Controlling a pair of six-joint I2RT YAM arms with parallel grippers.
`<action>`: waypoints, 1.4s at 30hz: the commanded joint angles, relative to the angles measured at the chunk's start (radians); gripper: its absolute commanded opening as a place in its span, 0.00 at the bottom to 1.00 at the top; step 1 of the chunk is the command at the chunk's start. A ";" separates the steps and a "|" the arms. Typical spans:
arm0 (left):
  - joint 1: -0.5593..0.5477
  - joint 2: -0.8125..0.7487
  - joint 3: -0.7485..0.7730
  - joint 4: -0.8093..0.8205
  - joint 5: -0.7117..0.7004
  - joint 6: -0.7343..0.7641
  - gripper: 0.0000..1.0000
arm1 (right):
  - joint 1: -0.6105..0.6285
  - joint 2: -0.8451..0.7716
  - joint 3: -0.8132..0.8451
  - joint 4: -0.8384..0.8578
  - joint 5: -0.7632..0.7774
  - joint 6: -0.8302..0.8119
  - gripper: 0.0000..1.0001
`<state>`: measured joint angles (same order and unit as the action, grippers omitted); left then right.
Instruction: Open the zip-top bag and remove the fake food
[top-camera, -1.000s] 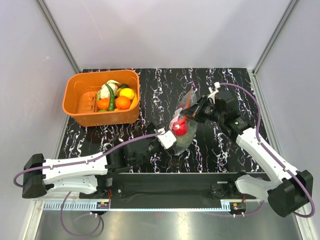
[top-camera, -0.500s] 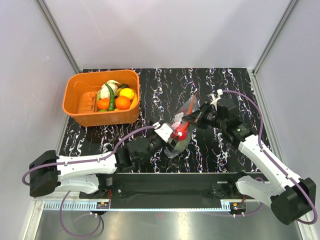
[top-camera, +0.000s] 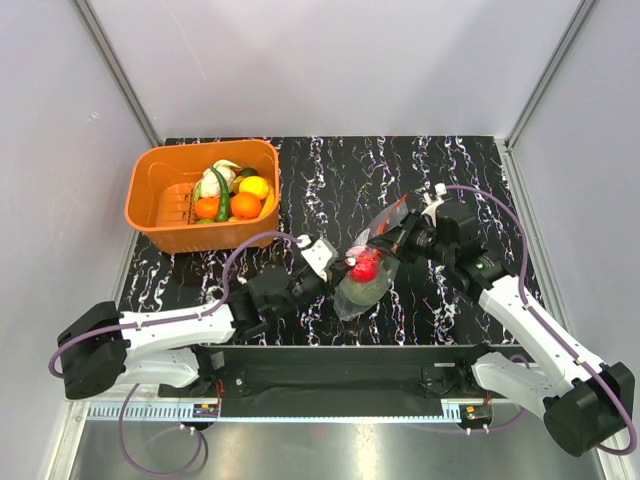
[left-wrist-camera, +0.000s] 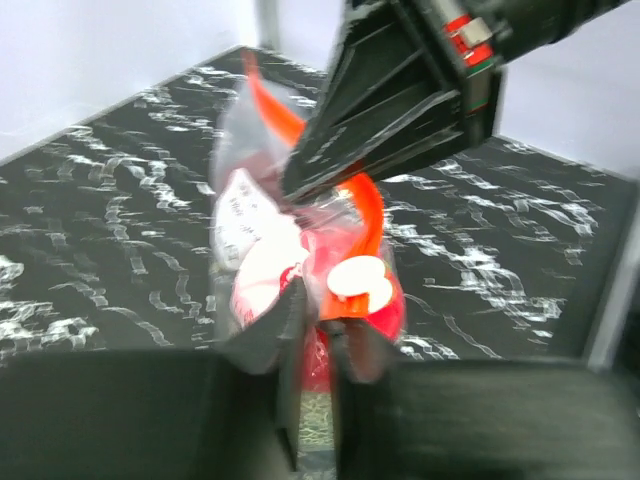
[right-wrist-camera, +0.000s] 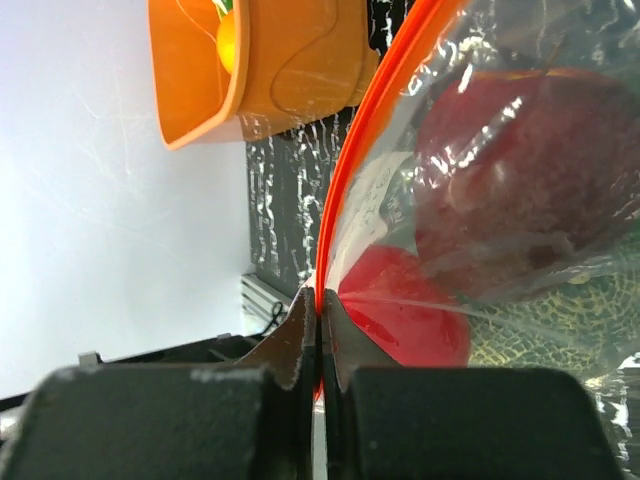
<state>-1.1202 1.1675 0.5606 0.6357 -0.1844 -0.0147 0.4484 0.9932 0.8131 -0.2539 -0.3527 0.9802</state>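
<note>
Both grippers pinch the zip-top bag (top-camera: 362, 278) above the middle of the marbled table (top-camera: 330, 170).

Nearest, the left gripper (left-wrist-camera: 318, 318) has its fingers drawn together on the bag's plastic beside the red apple-like ball (top-camera: 363, 266). Just beyond, the right gripper (right-wrist-camera: 318, 318) is clamped on the orange-red zip strip (right-wrist-camera: 352, 180), with the dark maroon piece (right-wrist-camera: 520, 170) inside the bag. Far left stands the orange basket (top-camera: 165, 228) of fruit.

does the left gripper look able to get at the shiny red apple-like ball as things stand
Probably not yet. The left gripper is right at the shiny red apple-like ball, but clear bag plastic covers it and the right gripper pinches the orange-red zip strip.
</note>
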 joint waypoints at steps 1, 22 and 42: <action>0.048 -0.003 -0.008 0.114 0.180 -0.074 0.04 | -0.002 -0.014 0.017 -0.021 -0.054 -0.083 0.02; 0.369 -0.052 0.239 -0.422 1.028 -0.134 0.00 | 0.007 -0.113 0.284 -0.248 -0.206 -0.902 0.72; 0.384 -0.057 0.277 -0.521 1.079 -0.116 0.00 | 0.306 -0.010 0.339 -0.229 -0.135 -1.080 0.55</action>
<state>-0.7418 1.1278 0.7795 0.0963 0.8536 -0.1452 0.7364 0.9726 1.1080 -0.4931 -0.5117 -0.0517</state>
